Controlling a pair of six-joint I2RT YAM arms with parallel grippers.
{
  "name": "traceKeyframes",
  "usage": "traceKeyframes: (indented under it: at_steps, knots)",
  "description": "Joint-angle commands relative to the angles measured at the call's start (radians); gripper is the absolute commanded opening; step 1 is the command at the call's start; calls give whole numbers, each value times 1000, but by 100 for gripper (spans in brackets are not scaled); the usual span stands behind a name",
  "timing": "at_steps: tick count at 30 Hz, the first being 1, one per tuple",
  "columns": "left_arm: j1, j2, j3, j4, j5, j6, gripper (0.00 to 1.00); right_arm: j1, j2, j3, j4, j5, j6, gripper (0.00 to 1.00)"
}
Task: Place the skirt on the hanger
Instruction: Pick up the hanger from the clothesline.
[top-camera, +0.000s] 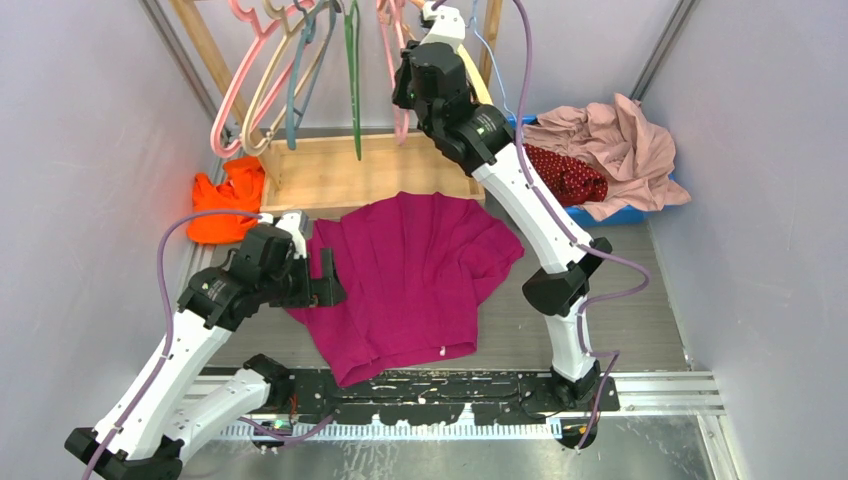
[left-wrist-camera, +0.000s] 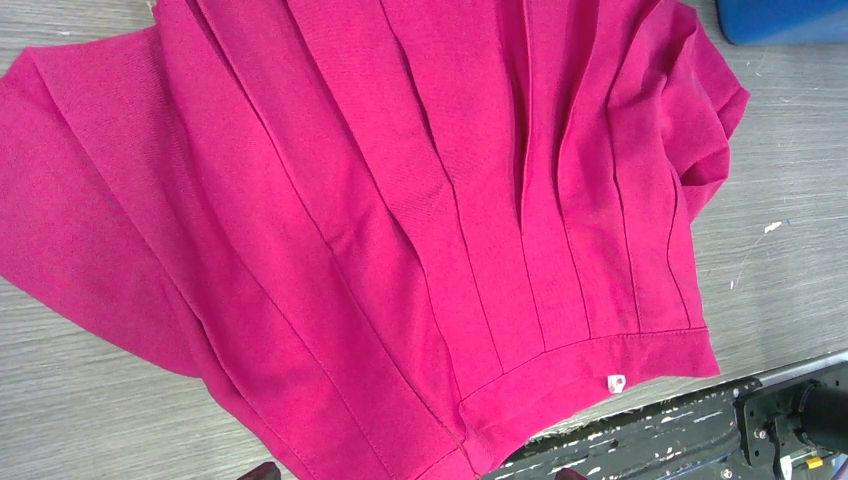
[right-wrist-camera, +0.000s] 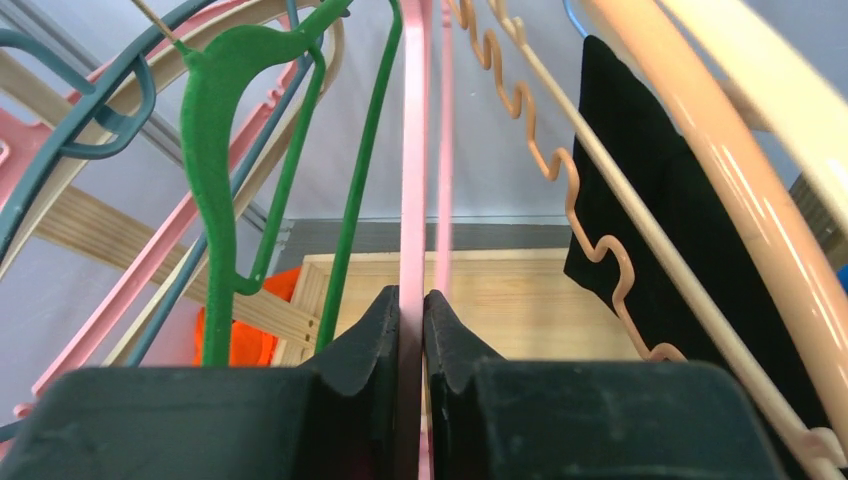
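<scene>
The dark red dotted skirt (top-camera: 565, 176) lies bunched in the blue bin (top-camera: 612, 215) at the back right, partly under a pale pink garment (top-camera: 625, 140). The thin pink hanger (top-camera: 399, 75) hangs on the rack. My right gripper (top-camera: 405, 100) is raised to it; in the right wrist view the gripper (right-wrist-camera: 411, 310) is shut on the pink hanger's bar (right-wrist-camera: 413, 150). My left gripper (top-camera: 328, 280) is open over the left edge of a plain magenta garment (top-camera: 415, 270). In the left wrist view its fingertips (left-wrist-camera: 262, 471) show wide apart above that garment (left-wrist-camera: 400, 200).
Several other hangers, among them a green one (top-camera: 352, 80) (right-wrist-camera: 225, 150), crowd the wooden rack (top-camera: 370, 172). An orange cloth (top-camera: 225, 205) lies at the back left. A black cloth (right-wrist-camera: 650, 200) hangs right of the held hanger. Grey walls close in both sides.
</scene>
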Motion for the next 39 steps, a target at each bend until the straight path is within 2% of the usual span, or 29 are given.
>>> traceKeyframes:
  at_steps: [1,10,15,28,34,36,39]
  knots:
    - [-2,-7,-1,40,13,5,100,-9,-5,36,45,-31,-29,13]
    - [-2,-4,-3,42,12,0,100,-7,-45,2,84,-52,-107,1]
    - [-2,-1,-3,46,16,-6,100,7,-83,-19,109,-40,-177,1]
    - [-2,9,9,60,22,-11,100,61,-294,-228,241,-16,-271,1]
    - [-3,11,21,54,23,-15,100,61,-302,-186,157,-6,-268,1]
    - [-3,6,21,50,20,-16,100,62,-345,-242,127,-11,-247,1]
    - [-3,3,19,49,20,-19,100,65,-489,-447,154,-18,-205,1]
